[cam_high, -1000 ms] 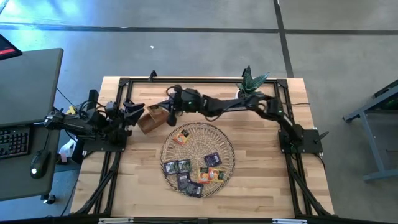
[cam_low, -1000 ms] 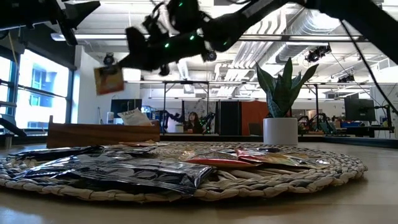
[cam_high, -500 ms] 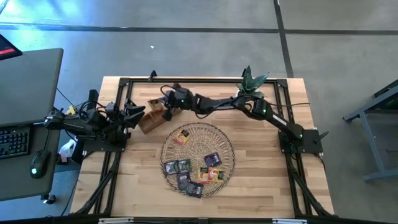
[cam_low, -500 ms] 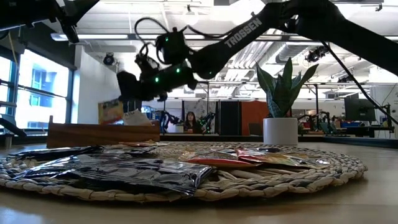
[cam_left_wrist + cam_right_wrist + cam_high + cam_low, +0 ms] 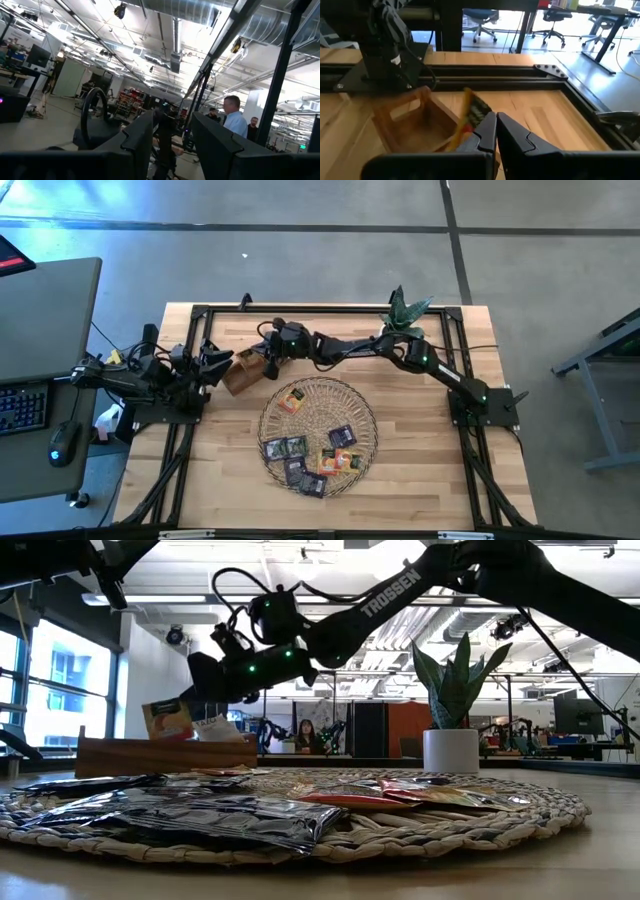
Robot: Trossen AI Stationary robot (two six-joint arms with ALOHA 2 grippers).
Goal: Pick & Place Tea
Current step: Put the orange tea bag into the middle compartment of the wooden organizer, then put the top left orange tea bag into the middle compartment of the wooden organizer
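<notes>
My right gripper (image 5: 268,363) reaches across the table's far side to the brown wooden box (image 5: 243,371) and is shut on a white-and-orange tea sachet (image 5: 167,720). The sachet's lower edge is down behind the box's wall (image 5: 165,753), beside a white sachet (image 5: 215,727) that stands in the box. Several more sachets, dark and orange, lie flat on the round wicker tray (image 5: 366,412). My left gripper (image 5: 172,142) waits open at the table's left edge, left of the box, and touches nothing. My right gripper holds the white-and-orange sachet by its upper part (image 5: 470,107), coming from the table's right and slanting down. The sachet hangs tilted below the fingers (image 5: 195,690), with its lower end inside the box. One finger (image 5: 485,132) hides the exact place of contact.
A potted plant (image 5: 405,310) stands at the far edge, right of the box. A black frame (image 5: 300,310) runs around the table. Bare wood lies right of the tray (image 5: 430,440). People show in the room beyond the table (image 5: 303,735).
My right gripper has gone down over the wooden box, staying shut on the sachet. The sachet, first hanging well above the box, has come down until its lower end is behind the box's wall.
</notes>
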